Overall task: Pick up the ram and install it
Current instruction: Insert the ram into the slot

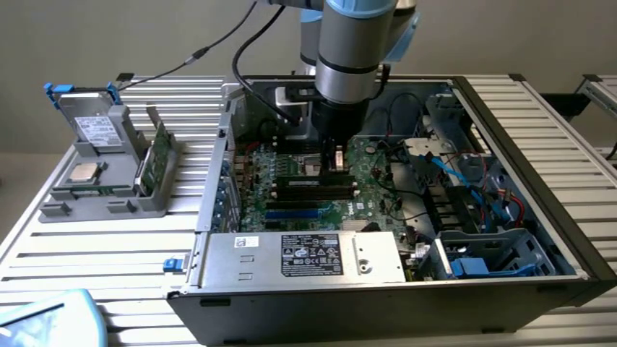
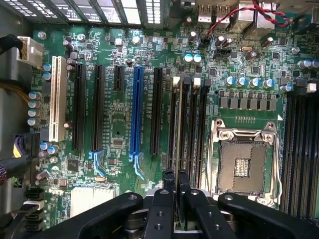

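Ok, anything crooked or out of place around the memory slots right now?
Nothing stands out. The ram runs straight, parallel to the black slots, its end gripped by the end effector. No visible damage nearby.

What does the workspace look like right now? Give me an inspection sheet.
Surface: slatted silver metal table, bearing an open black computer case.
Job's things: thin green ram stick, edge-on, lined up along a black memory slot; seating cannot be told.
Clutter: grey plastic parts holder with a taller green circuit card.
End effector: shut on the ram stick, low inside the case.
Cables: black cable off the arm; blue cable inside the case.
Surroundings: plain grey wall.
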Controlling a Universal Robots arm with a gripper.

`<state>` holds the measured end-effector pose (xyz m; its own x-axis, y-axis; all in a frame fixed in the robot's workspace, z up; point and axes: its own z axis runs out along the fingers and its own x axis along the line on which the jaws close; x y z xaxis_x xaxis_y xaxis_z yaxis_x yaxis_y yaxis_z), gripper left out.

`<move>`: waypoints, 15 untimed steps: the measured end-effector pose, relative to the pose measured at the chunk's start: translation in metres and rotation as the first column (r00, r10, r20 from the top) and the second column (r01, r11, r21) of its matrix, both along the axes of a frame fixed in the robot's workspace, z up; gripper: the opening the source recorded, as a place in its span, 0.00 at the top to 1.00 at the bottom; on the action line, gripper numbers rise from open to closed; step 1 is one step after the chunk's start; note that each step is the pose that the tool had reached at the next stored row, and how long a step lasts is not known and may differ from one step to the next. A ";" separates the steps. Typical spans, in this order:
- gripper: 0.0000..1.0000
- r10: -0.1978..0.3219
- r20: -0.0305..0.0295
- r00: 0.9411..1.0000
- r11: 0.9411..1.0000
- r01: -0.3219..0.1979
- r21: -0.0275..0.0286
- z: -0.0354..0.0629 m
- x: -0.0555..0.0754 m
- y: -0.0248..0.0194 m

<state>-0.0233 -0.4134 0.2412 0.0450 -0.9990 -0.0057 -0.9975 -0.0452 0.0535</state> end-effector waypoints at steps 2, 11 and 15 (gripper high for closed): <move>0.87 0.000 0.000 1.000 1.000 0.000 0.000 -0.0036 0.000 0.0002; 0.87 0.000 -0.002 1.000 1.000 0.000 0.000 -0.0083 0.001 0.0005; 0.87 0.000 -0.002 1.000 1.000 0.000 0.000 -0.0094 0.002 0.0005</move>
<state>-0.0214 -0.4129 0.2318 0.0451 -0.9990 -0.0057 -0.9974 -0.0454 0.0554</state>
